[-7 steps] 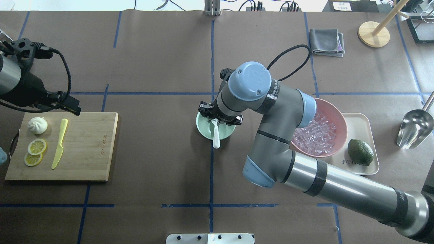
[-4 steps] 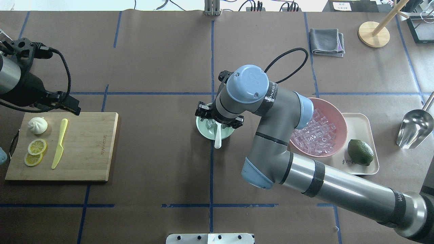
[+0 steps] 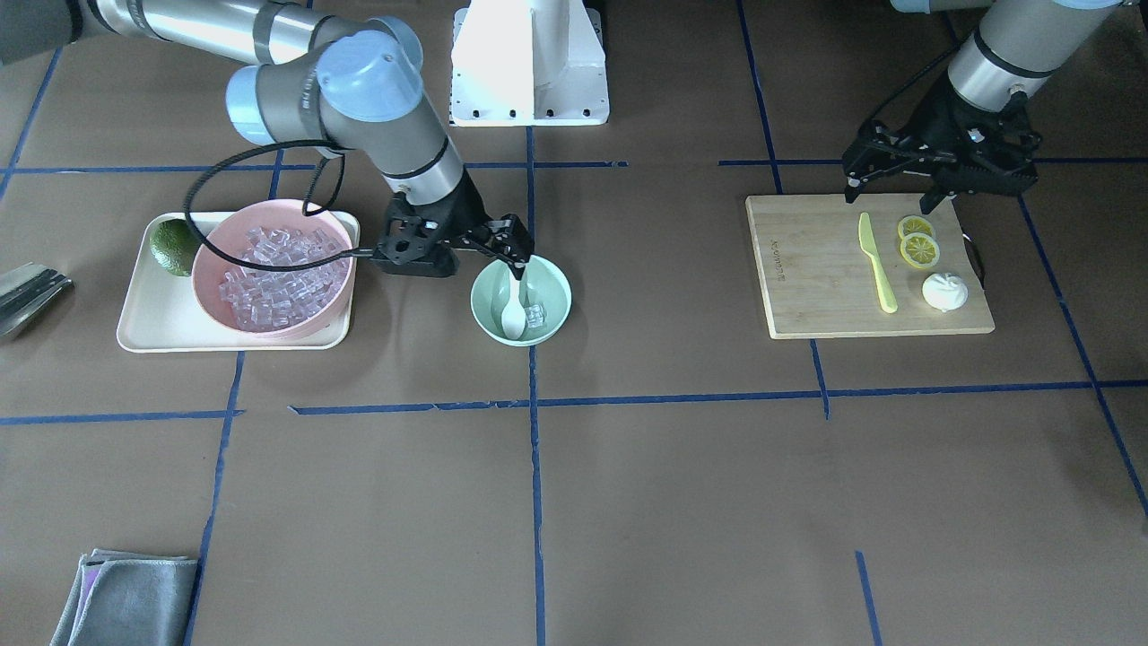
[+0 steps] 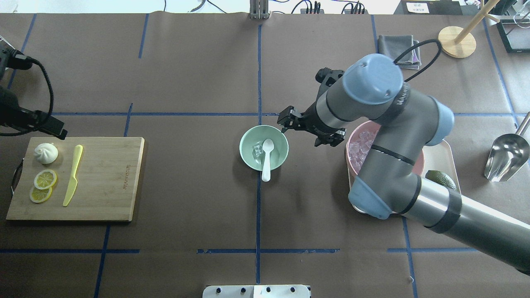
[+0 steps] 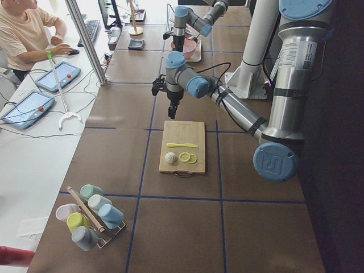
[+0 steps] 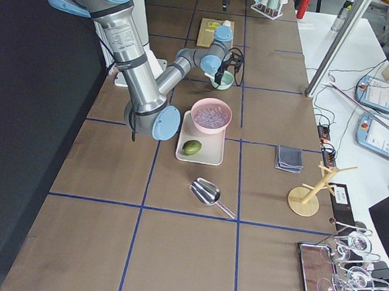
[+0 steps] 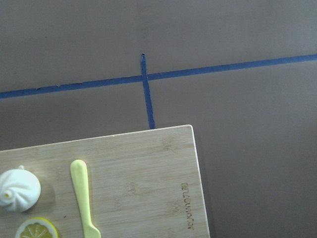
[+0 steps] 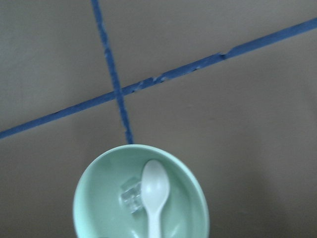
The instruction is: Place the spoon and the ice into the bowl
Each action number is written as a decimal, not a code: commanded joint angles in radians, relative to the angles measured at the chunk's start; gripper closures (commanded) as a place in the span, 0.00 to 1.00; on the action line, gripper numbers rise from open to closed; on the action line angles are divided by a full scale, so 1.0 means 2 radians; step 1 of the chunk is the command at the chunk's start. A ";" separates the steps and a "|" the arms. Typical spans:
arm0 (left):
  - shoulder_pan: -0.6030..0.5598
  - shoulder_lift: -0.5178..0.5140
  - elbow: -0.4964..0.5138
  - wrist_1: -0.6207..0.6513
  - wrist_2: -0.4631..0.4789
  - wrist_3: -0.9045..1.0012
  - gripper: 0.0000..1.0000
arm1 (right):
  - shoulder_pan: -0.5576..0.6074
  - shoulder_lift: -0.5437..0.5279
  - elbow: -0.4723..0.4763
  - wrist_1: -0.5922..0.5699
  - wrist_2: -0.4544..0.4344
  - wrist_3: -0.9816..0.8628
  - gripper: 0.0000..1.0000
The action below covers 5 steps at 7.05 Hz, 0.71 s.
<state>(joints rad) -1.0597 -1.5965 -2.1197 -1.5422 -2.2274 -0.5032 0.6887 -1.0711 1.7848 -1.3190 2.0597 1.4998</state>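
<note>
The mint-green bowl (image 4: 248, 159) stands at the table's middle. The white spoon (image 4: 267, 159) lies in it, scoop inside and handle end over the near rim. One clear ice cube (image 4: 257, 150) sits in the bowl beside the scoop. The right wrist view shows the bowl (image 8: 94, 198), the spoon (image 8: 154, 191) and the ice cube (image 8: 131, 197). My right gripper (image 4: 308, 131) is open and empty, raised just right of the bowl, between it and the pink bowl. My left gripper (image 3: 897, 184) looks open and empty high above the cutting board.
A pink bowl (image 3: 211, 256) full of ice cubes and a green fruit (image 3: 172, 247) sit on a cream tray (image 3: 143, 327). The wooden cutting board (image 4: 103, 178) holds a yellow-green knife (image 4: 72, 176), a white bun (image 4: 45, 153) and lemon slices (image 4: 44, 180). A metal scoop (image 4: 507, 155) lies far right.
My right gripper left the spoon in the green bowl and moved up and right toward the pink bowl. My left arm drew back toward the left edge.
</note>
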 commanded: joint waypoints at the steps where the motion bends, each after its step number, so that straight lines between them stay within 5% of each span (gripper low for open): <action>1: -0.072 0.046 0.023 0.003 -0.010 0.143 0.01 | 0.073 -0.089 0.059 -0.008 0.066 -0.082 0.01; 3: -0.149 0.047 0.118 0.004 -0.074 0.260 0.01 | 0.157 -0.153 0.064 -0.020 0.122 -0.215 0.01; 5: -0.214 0.040 0.178 0.002 -0.084 0.293 0.01 | 0.215 -0.236 0.060 -0.021 0.132 -0.367 0.01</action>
<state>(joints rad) -1.4181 -1.5125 -1.8307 -1.5374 -2.3757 0.0215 1.0480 -1.4432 1.9087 -1.3589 2.3057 0.9511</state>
